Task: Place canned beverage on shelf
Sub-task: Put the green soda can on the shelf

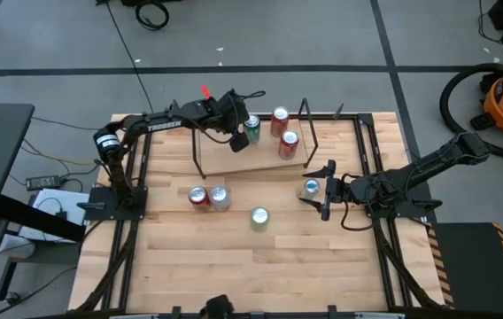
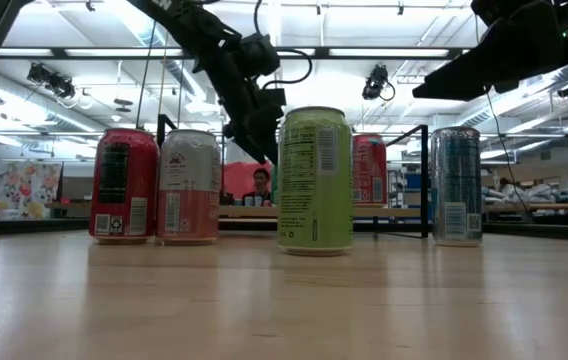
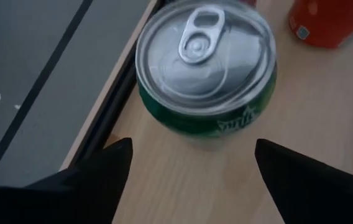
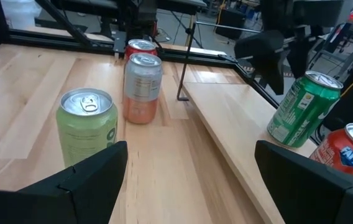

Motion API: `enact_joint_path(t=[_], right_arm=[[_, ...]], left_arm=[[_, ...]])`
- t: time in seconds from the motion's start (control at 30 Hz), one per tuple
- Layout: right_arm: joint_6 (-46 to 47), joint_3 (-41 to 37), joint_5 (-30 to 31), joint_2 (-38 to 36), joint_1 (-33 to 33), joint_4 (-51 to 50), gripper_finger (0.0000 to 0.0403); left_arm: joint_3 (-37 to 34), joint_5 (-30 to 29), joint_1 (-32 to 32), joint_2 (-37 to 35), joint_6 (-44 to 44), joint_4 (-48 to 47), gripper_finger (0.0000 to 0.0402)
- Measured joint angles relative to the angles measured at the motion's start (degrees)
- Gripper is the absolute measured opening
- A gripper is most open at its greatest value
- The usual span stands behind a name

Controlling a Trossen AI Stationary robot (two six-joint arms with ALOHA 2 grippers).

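Observation:
A green can (image 3: 204, 68) stands upright on its base at about the middle of the light wood shelf's length, close to the shelf's far edge. My left gripper (image 1: 238, 137) slants down just short of it, open. Its two fingers (image 3: 102, 174) stand wide on either side, and the can lies ahead of their tips, untouched. Two red cans (image 1: 284, 130) also stand on the shelf, to the right of the green can. At the table's right, my right gripper (image 1: 322, 190) hovers open above the table beside a blue-and-silver can (image 1: 312, 187), with nothing between its fingers (image 4: 89, 180).
On the tabletop in front of the shelf stand a red can (image 1: 198, 197), a silver-pink can (image 1: 220, 197) and a light green can (image 1: 259, 217). Thin black rod uprights (image 1: 305, 133) rise at the shelf's ends. A person (image 2: 257, 185) shows far behind the table.

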Motion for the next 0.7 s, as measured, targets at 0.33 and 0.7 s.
enact_joint_path(t=[0.33,0.7], right_arm=[[0.0,0.0,0.0,0.0,0.0,-0.1,0.0364],[0.0,0.0,0.0,0.0,0.0,0.0,0.0364]], left_arm=[[0.0,0.0,0.0,0.0,1.3,0.9,0.0308],[0.0,0.0,0.0,0.0,1.4,2.1,0.025]])
